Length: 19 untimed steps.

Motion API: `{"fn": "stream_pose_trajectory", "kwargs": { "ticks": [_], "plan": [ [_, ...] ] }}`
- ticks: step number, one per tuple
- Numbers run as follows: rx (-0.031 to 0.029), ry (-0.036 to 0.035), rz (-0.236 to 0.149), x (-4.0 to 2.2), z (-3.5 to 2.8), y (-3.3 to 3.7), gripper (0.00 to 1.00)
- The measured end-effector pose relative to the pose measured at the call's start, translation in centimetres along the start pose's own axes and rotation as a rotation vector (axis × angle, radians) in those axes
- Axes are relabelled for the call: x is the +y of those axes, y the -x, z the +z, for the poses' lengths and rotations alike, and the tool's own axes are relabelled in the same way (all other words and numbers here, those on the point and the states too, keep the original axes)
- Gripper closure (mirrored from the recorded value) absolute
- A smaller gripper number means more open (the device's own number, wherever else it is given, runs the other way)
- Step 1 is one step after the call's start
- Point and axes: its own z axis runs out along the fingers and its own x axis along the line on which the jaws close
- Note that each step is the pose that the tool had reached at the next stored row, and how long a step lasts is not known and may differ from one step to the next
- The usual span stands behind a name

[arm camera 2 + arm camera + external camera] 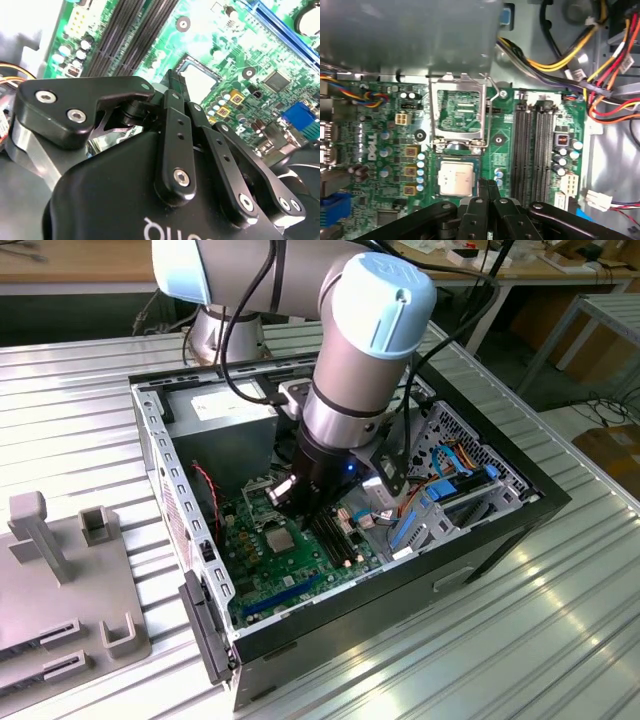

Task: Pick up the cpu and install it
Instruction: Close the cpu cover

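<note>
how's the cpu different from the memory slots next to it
The cpu is a pale silver square; the memory slots are long, narrow and black. The cpu is one piece lying flat; the memory slots are several parallel strips, apparently empty. Both sit on the green motherboard.

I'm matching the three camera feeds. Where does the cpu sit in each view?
Exterior view: cpu on the green board, to the exterior view's left of the memory slots.
First wrist view: cpu between the open hinged plate and the gripper.
Second wrist view: cpu just past the gripper, partly hidden by it.
Shared landmark: the black memory slots beside the cpu.
</note>
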Motion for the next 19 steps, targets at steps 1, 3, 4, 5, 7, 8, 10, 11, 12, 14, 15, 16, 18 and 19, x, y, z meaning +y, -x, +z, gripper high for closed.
{"fn": "stream_pose_trajectory", "kwargs": {
  "ticks": [1,3,4,5,7,8,10,11,12,14,15,16,18,19],
  "plan": [
    [0.0000,0.0000,-0.001,-0.01,0.00,0.10,0.89],
    [0.0014,0.0000,-0.003,0.00,-0.14,0.26,0.89],
    [0.0020,0.0001,-0.003,0.01,-0.25,0.25,0.89],
    [0.0025,0.0002,-0.003,0.01,-0.40,0.25,0.89],
    [0.0030,0.0002,-0.003,0.01,-0.64,0.24,0.89],
    [0.0032,0.0002,-0.003,0.01,-0.75,0.24,0.89],
    [0.0038,0.0003,-0.003,0.01,-0.96,0.23,0.89],
    [0.0042,0.0003,-0.003,0.01,-1.01,0.24,0.89],
    [0.0043,0.0006,-0.003,0.02,-1.00,0.27,0.89],
    [0.0054,0.0004,-0.003,0.18,-1.02,0.67,0.89],
    [0.0055,0.0005,-0.004,0.23,-1.02,0.76,0.89],
    [0.0055,0.0007,-0.004,0.25,-1.02,0.79,0.89],
    [0.0055,0.0012,-0.012,0.29,-1.01,0.84,0.89],
    [0.0057,0.0008,-0.022,0.29,-1.02,0.85,0.89]
  ]
}}
